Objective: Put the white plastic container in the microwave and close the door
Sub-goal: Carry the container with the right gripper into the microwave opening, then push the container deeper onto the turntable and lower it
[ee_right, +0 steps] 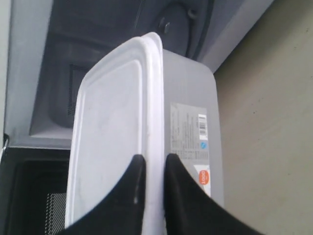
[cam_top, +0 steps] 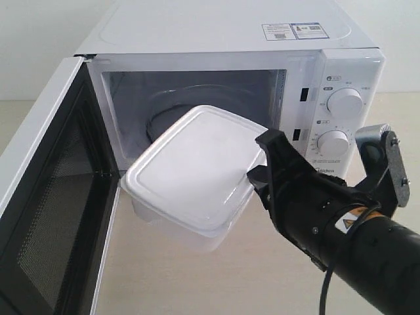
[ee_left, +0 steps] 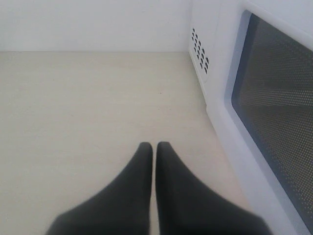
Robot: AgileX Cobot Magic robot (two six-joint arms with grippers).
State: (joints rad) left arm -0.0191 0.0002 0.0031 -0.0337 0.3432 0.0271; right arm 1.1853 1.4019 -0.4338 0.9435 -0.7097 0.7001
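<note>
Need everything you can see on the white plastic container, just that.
The white plastic container is a rectangular, round-cornered box of translucent white plastic, its flat rimmed lid on. One side wall carries a printed label with a barcode and coloured marks. It is tilted, seemingly off the table, at the mouth of the open microwave. The fingers of the right gripper pinch its lid rim at one end; nothing else visibly touches it.

Table (cam_top: 216, 282): pale cream top, faint wood grain, matte. Standing directly on it: microwave (cam_top: 230, 39), white, door (cam_top: 46, 197) open, hanging over surface. Microwave cavity straight ahead of right gripper (ee_right: 152, 161) jaws. Tabletop runs beneath and ahead of left gripper (ee_left: 154, 146) jaws; microwave body off to one side of them.
</note>
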